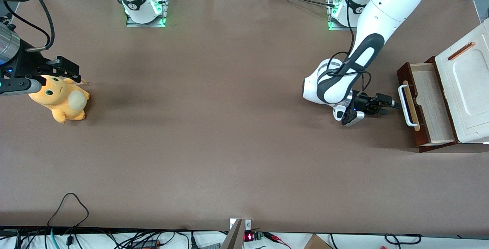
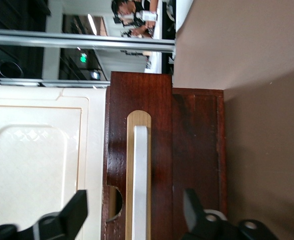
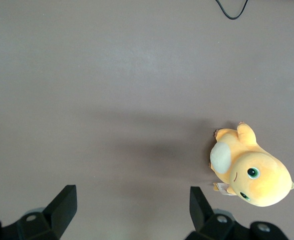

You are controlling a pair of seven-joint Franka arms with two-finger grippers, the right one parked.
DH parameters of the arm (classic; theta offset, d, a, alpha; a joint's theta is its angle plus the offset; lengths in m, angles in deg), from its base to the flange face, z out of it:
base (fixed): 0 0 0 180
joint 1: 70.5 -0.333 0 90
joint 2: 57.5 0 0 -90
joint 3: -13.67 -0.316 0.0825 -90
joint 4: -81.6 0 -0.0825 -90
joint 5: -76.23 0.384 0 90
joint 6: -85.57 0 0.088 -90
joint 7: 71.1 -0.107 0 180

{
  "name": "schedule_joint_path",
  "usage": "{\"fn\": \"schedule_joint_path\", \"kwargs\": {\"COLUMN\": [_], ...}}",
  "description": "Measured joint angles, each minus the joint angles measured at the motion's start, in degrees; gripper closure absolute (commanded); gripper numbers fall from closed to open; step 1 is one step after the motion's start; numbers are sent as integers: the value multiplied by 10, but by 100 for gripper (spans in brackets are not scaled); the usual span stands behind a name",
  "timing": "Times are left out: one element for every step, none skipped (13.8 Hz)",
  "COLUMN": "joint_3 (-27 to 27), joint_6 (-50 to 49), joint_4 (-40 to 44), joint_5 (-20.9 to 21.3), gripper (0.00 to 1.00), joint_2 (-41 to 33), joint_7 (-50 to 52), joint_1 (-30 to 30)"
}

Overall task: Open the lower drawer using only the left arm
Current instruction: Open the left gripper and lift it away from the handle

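The lower drawer (image 1: 431,104) stands pulled out of the white cabinet (image 1: 466,84) at the working arm's end of the table, its light wood inside showing. Its white loop handle (image 1: 405,105) sits on a pale wood strip on the dark red-brown front. The left arm (image 1: 382,23) is held above the table in front of the drawer. Its gripper (image 1: 390,107) is open and empty, just in front of the handle and apart from it. In the left wrist view the gripper (image 2: 135,200) has its fingers spread to either side of the handle (image 2: 141,165) and drawer front (image 2: 161,145).
A yellow plush toy (image 1: 61,100) lies toward the parked arm's end of the table, also in the right wrist view (image 3: 251,172). The cabinet (image 2: 42,165) shows above the drawer. A black cable loop (image 1: 70,203) lies near the table's front edge.
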Motion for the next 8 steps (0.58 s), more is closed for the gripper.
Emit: {"fn": "schedule_joint_path", "kwargs": {"joint_3": [7,14,17,17,16,13,8,-1], "joint_6": [10,25,42,57,70,81,97,116], "joint_4": [18,37,58,80,101,120,135,149], "joint_5": [-29,-61,-94,-129,-163,-196,-232,-274], "gripper": [0,0,0,0,0,0,0,0], "joint_2": [-5,-16,-30,-48,-67,-86,-105,-124], "joint_7": [-7,-26,-54,-90,-128,-166,-203,-237], "joint_1": [0,0,1,0,-1,-4,-9,-14]}}
